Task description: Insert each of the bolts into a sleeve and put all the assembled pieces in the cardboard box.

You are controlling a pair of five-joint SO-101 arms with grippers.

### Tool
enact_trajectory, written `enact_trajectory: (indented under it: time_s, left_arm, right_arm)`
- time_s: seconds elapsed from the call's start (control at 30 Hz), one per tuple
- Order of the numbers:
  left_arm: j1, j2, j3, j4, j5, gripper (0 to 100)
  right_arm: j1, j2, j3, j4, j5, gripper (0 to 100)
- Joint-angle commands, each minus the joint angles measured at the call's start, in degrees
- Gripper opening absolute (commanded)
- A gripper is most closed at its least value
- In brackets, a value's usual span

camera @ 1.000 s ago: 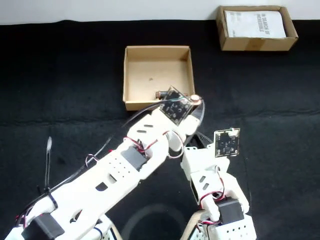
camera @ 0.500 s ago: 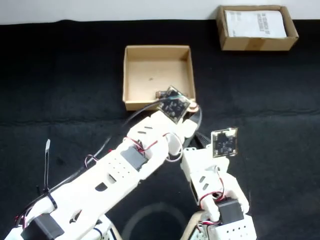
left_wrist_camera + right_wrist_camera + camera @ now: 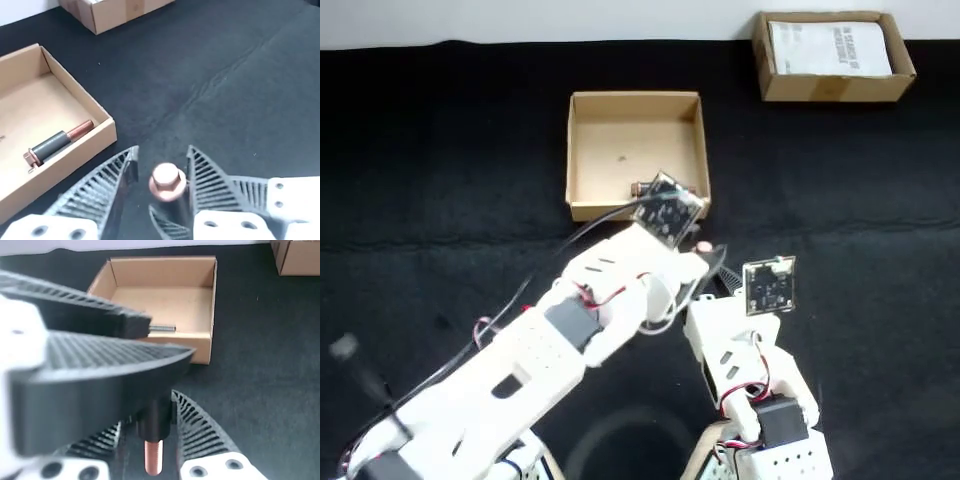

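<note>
Item 1, left gripper (image 3: 163, 148): it stands just off the front right corner of the cardboard box (image 3: 620, 140), outside the front wall. Its two fingers are apart, and the copper head of a bolt (image 3: 165, 181) sits between them. The head lies against one finger, with a visible gap to the other, so the bolt is not clamped.

Item 2, right gripper (image 3: 147, 412): it is directly under the left gripper, on the side away from the box. It is closed on a dark sleeve (image 3: 155, 421) held upright. The bolt's copper thread protrudes from the sleeve's lower end, so this bolt is seated in the sleeve. In the high view the bolt head shows as a small pink disc just off the same corner of the box.

Item 3, assembled piece (image 3: 57, 144): a grey sleeve with a copper bolt through it lies flat on the box floor, against the front wall near the front right corner.

Item 4, left arm (image 3: 570, 320): it runs diagonally up to the box's front right corner. The right arm (image 3: 740, 350) stands near it, farther out from the box's front wall.

Item 5, second box (image 3: 830, 88): it holds a printed sheet and sits well apart from the cardboard box, beyond its far right corner, on the black table cover (image 3: 440, 150).
</note>
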Motion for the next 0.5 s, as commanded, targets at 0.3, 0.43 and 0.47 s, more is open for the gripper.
enact_trajectory:
  time_s: [0.3,0.43,0.47]
  left_arm:
    - [1.01,-46.64,-2.59,30.15,0.09,1]
    - [-0.84,-60.79,-2.24,36.31,-0.79,1]
    - [-3.12,-62.73,-2.15,39.12,-2.37,1]
  right_arm:
    - [1.19,1.71,-4.00,-4.09,3.87,0.7]
    - [1.54,9.80,-9.98,-6.81,5.27,0.7]
    - [1.54,12.97,-12.35,-7.60,5.27,0.7]
